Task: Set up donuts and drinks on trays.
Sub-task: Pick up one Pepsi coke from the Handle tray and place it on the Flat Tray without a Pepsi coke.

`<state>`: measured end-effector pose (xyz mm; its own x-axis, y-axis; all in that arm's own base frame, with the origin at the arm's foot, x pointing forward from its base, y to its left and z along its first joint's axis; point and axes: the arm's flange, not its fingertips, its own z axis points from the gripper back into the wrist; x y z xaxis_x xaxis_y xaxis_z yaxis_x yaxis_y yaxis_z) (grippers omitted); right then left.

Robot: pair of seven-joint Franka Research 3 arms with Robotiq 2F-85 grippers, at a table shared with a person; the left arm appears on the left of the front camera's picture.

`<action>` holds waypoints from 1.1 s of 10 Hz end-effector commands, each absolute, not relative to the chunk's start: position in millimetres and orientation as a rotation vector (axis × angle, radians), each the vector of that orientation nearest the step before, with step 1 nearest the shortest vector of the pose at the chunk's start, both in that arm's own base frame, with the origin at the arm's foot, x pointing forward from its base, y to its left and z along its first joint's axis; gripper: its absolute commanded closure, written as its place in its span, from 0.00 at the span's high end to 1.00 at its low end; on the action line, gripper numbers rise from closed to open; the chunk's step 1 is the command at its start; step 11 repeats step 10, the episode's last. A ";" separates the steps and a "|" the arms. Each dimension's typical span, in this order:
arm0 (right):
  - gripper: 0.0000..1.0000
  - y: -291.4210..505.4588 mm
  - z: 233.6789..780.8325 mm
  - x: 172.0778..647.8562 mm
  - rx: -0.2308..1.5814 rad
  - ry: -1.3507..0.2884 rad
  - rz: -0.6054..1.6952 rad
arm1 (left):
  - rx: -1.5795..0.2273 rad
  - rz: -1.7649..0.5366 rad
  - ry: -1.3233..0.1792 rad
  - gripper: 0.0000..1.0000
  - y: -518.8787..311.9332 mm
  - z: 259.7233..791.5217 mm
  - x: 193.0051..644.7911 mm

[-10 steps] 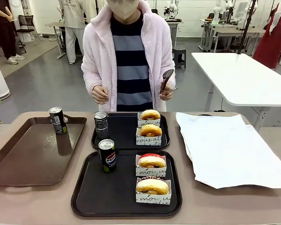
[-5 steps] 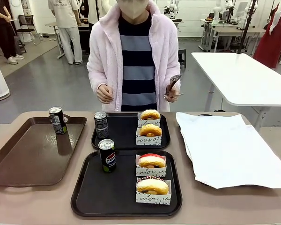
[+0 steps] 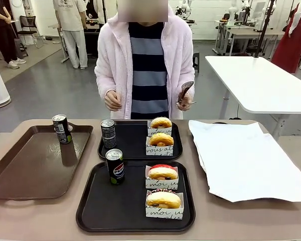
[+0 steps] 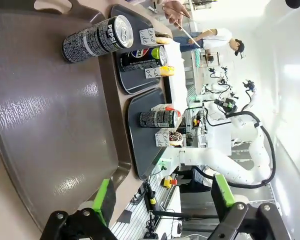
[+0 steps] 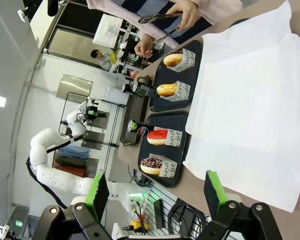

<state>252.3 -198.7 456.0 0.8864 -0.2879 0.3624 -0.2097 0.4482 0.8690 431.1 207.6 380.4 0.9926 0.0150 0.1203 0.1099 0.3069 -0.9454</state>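
Note:
Two black trays lie one behind the other, the near tray (image 3: 90, 211) and the far tray (image 3: 135, 150). The near one carries a black Pepsi can (image 3: 115, 166), a red-iced donut (image 3: 162, 172) and another donut (image 3: 163, 199), chocolate-iced with sprinkles in the right wrist view (image 5: 152, 164). On the far tray stand a grey can (image 3: 108, 133) and two plain donuts (image 3: 161, 139) (image 3: 160, 122). My left gripper (image 4: 162, 197) hangs open to the left of the brown tray. My right gripper (image 5: 155, 192) is open beside the white paper.
A large brown tray (image 3: 20, 170) at the left holds a third can (image 3: 62, 129). A white paper sheet (image 3: 246, 158) covers the table's right side. The person stands at the far edge with tongs (image 3: 184, 90) in one hand.
The person has shifted slightly to the right and lowered the tongs a little. Nothing on the table has moved.

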 end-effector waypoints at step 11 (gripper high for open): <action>1.00 -199.2 457.4 252.3 1.126 -0.509 -0.040 | -1.241 -0.056 -0.103 1.00 207.6 381.5 431.8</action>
